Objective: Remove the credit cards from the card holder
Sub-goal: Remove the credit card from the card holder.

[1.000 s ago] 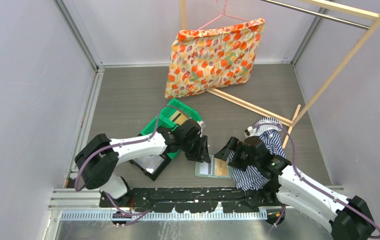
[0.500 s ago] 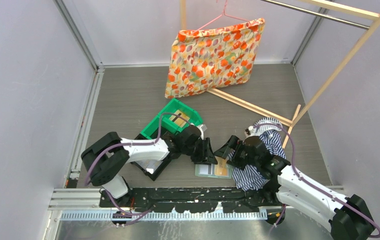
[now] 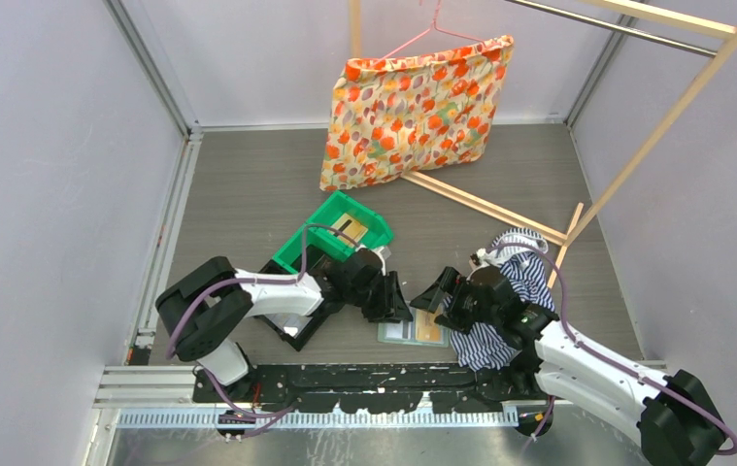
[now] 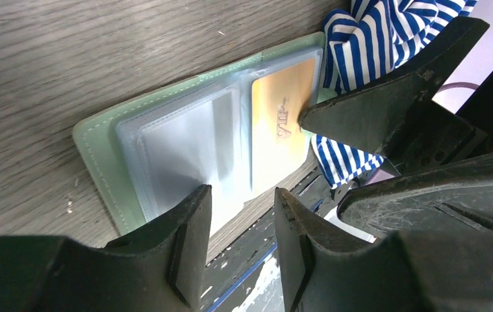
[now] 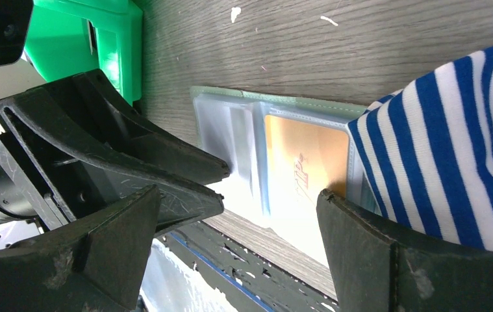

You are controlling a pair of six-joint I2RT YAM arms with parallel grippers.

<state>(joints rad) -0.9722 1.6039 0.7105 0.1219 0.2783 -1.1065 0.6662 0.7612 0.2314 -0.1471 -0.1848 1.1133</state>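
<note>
Card holder (image 3: 405, 332): sage-green, lying open and flat at the table's (image 3: 248, 194) near edge, between my two grippers, with clear sleeves fanned on top.
Credit cards: a gold card (image 4: 279, 130) marked VIP sits in the right sleeve. The left sleeves look pale, and I cannot tell if they hold a card.
Left gripper (image 4: 240, 208): jaws partly apart over the left sleeves, nothing pinched.
Right gripper (image 5: 237, 201): jaws spread wide, one fingertip (image 4: 334, 110) at the gold card's edge.
Green bin (image 3: 318, 238): behind my left arm, with a tan flat piece inside.
Black tray (image 3: 282, 325): beside the bin, with something pale in it.
Striped cloth (image 3: 515, 282): blue-and-white, bunched over the holder's right edge.
Floral bag (image 3: 413, 112): hanging at the wooden rack (image 3: 636, 136), well apart.
</note>
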